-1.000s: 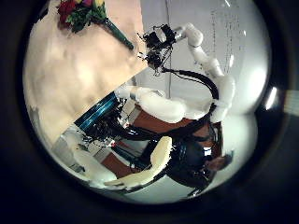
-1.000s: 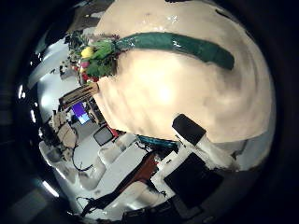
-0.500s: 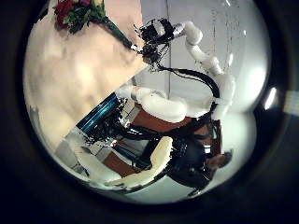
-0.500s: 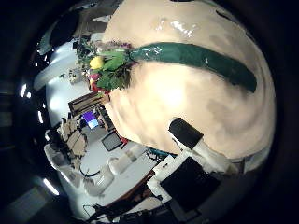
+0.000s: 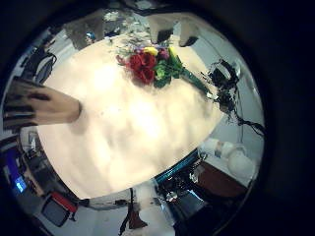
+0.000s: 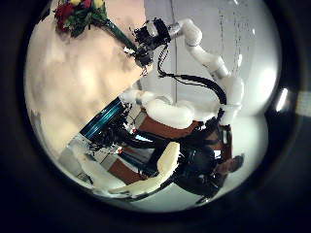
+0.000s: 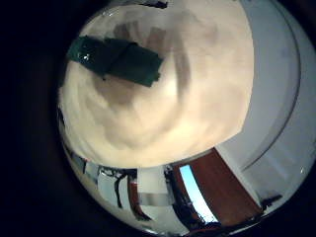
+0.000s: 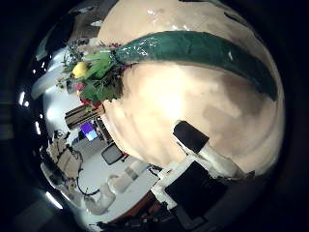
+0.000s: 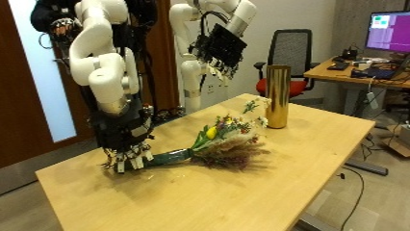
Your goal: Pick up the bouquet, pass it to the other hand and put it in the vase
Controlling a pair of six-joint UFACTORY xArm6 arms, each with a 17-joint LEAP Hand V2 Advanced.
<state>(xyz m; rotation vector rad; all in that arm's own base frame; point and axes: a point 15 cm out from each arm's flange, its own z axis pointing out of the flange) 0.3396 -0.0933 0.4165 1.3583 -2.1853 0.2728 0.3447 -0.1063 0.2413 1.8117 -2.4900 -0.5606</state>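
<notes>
Probably light, floppy and easily crushed, so best grasped by the bouquet's (image 9: 217,144) wrapped stems under the relaxed, empty right hand (image 9: 126,156), blooms beyond it.

The right hand (image 9: 126,154) has closed in on the bouquet's (image 9: 220,142) stem.

1 bouquet (image 9: 220,141), 1 vase (image 9: 277,96), seemingly 1 table (image 9: 308,183).
</notes>
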